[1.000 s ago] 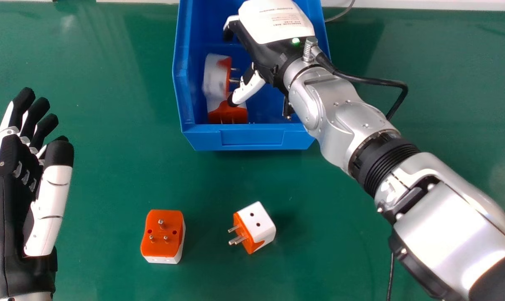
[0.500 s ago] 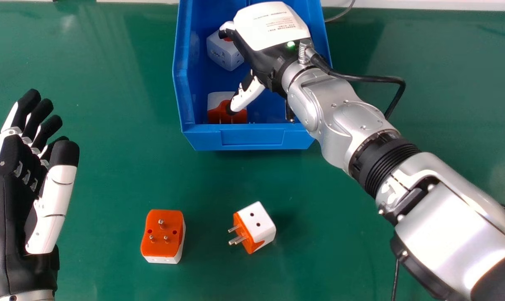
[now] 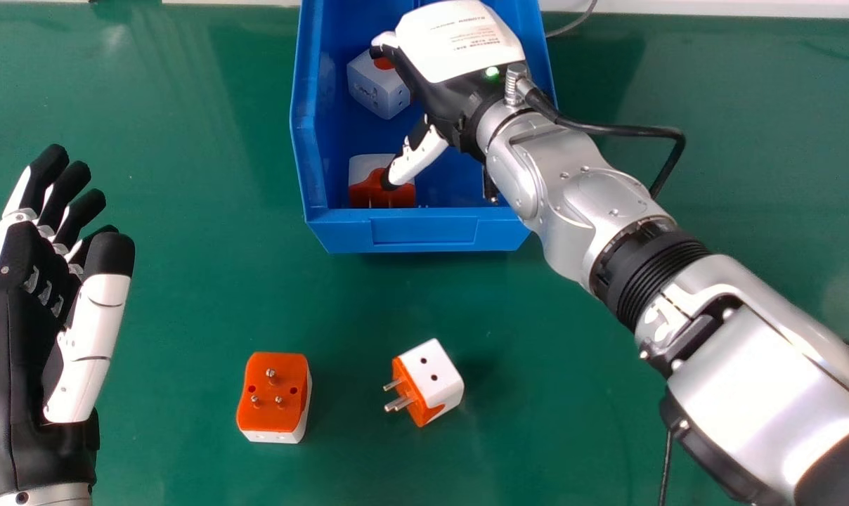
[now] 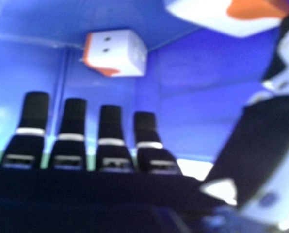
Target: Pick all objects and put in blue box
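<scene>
Four plug adapters were in view: two on the green table (image 3: 199,295) awaiting transfer and two inside the blue box (image 3: 424,232). The left hand (image 3: 31,295), at the left edge, was open with fingers extended, holding nothing. Risk for the left adapter (image 3: 273,393), lying pins up: a grasp closing on the pins rather than the body could have let it slip. Risk inside the box: the front adapter (image 3: 368,191) sat by the near wall under the thumb (image 3: 417,158) of the right hand (image 3: 449,77); contact could not be confirmed, but a low sideways withdrawal could have dragged it or struck the wall. Risk for the right adapter (image 3: 435,372), tilted with pins toward the left: an off-centre push could have rolled it. Surroundings: the rear adapter (image 3: 377,88) sat deeper in the box, beside the right hand, which was open and empty over the interior. This hand and the silver forearm (image 3: 607,190) obstructed access from the right. A black cable (image 3: 628,132) looped beside the wrist and presented a possible snag during retraction.
</scene>
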You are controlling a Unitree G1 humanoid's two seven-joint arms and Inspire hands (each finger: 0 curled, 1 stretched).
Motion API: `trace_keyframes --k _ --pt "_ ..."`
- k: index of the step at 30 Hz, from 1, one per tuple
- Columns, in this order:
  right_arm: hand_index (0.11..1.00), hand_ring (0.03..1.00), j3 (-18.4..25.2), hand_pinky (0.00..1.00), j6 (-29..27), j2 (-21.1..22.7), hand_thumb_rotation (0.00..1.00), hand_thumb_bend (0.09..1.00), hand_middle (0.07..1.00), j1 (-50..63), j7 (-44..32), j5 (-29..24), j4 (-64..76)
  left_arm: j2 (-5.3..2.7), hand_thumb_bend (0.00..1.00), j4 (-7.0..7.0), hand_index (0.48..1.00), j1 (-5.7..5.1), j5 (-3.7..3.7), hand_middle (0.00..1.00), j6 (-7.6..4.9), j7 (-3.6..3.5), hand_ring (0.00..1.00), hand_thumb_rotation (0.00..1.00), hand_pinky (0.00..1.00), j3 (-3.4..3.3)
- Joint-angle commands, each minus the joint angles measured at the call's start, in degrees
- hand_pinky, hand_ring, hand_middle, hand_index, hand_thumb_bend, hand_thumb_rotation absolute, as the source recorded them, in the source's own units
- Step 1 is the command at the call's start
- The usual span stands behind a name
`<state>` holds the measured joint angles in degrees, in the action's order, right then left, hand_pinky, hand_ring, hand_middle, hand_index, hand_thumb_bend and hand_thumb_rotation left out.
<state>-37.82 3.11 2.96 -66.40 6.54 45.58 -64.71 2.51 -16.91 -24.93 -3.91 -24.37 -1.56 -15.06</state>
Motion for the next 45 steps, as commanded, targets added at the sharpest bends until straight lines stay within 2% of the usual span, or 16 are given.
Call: trace_keyframes --k 1,6,8,10,14,16,18,20,21,26,28,31,35,39,43,45 --pt "0.841 0.804 0.7 0.69 -0.1 0.8 0.39 0.711 0.848 -2.7 1.7 0.4 2.1 0.17 0.76 -1.35 0.901 -0.37 1.41 0.9 -0.81 0.5 0.87 0.73 0.81 -0.25" --pt "0.826 0.775 2.4 0.66 0.5 1.8 0.39 0.713 0.825 -3.1 0.3 -1.0 5.6 1.02 0.75 -1.22 0.911 -0.49 2.12 0.91 -1.07 -0.07 0.87 0.75 0.81 -0.1" --pt "0.821 0.761 3.4 0.64 1.2 2.1 0.39 0.711 0.815 -2.9 -0.3 -1.4 7.5 0.94 0.74 -1.61 0.915 -0.65 2.95 0.91 -0.8 0.32 0.88 0.76 0.82 -0.03" --pt "0.812 0.738 4.2 0.61 1.7 2.6 0.37 0.709 0.796 -2.6 -1.5 -1.7 9.8 0.88 0.73 -1.73 0.923 -0.67 3.08 0.91 -0.86 0.38 0.88 0.78 0.82 0.13" --pt "0.8 0.715 5.2 0.59 1.1 3.6 0.33 0.702 0.774 -1.8 -2.4 -2.0 12.7 0.98 0.72 -1.92 0.929 -0.47 2.45 0.92 -0.24 -0.06 0.88 0.79 0.82 0.49" --pt "0.796 0.703 5.7 0.58 0.8 4.2 0.31 0.699 0.761 -1.2 -2.8 -2.4 14.5 0.8 0.71 -2.23 0.93 -0.52 1.69 0.92 0.21 -0.27 0.88 0.79 0.82 0.75" --pt "0.796 0.699 6.0 0.58 1.2 5.2 0.28 0.695 0.756 -0.4 -3.8 -2.4 18.0 0.43 0.7 -2.88 0.931 -0.64 2.27 0.92 0.9 0.22 0.89 0.78 0.82 0.89" --pt "0.797 0.705 6.2 0.58 1.3 6.6 0.27 0.692 0.758 0.9 -4.8 -2.0 22.6 0.08 0.7 -3.44 0.929 -0.66 2.43 0.91 1.58 0.59 0.88 0.78 0.82 1.09" --pt "0.8 0.721 6.1 0.6 1.5 7.7 0.26 0.688 0.771 2.0 -5.5 -1.4 25.9 -0.01 0.69 -3.52 0.922 -0.59 2.19 0.91 1.72 0.59 0.88 0.78 0.81 1.24" --pt "0.818 0.75 7.2 0.63 3.5 12.3 0.28 0.672 0.801 8.8 -10.0 0.5 42.9 0.39 0.66 -2.77 0.912 0.08 2.08 0.9 1.34 0.31 0.87 0.76 0.8 1.4" --pt "0.819 0.757 8.0 0.64 4.7 13.9 0.29 0.668 0.808 12.2 -11.7 1.8 50.5 0.5 0.65 -2.26 0.913 0.38 1.51 0.9 1.06 0.02 0.87 0.76 0.8 1.36" --pt "0.819 0.777 9.1 0.66 6.2 15.6 0.32 0.659 0.824 16.7 -14.3 3.4 60.2 0.66 0.65 -1.97 0.915 0.53 1.17 0.9 0.94 -0.28 0.88 0.76 0.81 1.37" --pt "0.82 0.788 10.7 0.67 8.4 17.1 0.38 0.672 0.83 22.1 -19.3 5.3 71.7 0.84 0.64 -1.69 0.917 0.57 0.77 0.91 0.78 -0.91 0.89 0.76 0.83 1.28" --pt "0.806 0.77 12.5 0.64 11.6 18.0 0.38 0.692 0.818 28.6 -26.6 6.9 84.7 0.88 0.63 -1.53 0.921 0.52 0.19 0.91 0.53 -1.79 0.9 0.77 0.84 1.32" --pt "0.805 0.77 14.2 0.64 12.7 18.4 0.36 0.695 0.82 33.9 -31.7 7.9 94.2 0.67 0.62 -1.83 0.924 0.3 0.34 0.92 0.77 -1.7 0.9 0.78 0.85 1.19" --pt "0.812 0.775 15.0 0.64 11.5 19.1 0.35 0.69 0.823 36.9 -32.5 8.9 98.2 0.82 0.61 -1.88 0.924 0.23 0.01 0.92 0.9 -1.97 0.91 0.78 0.85 1.16"
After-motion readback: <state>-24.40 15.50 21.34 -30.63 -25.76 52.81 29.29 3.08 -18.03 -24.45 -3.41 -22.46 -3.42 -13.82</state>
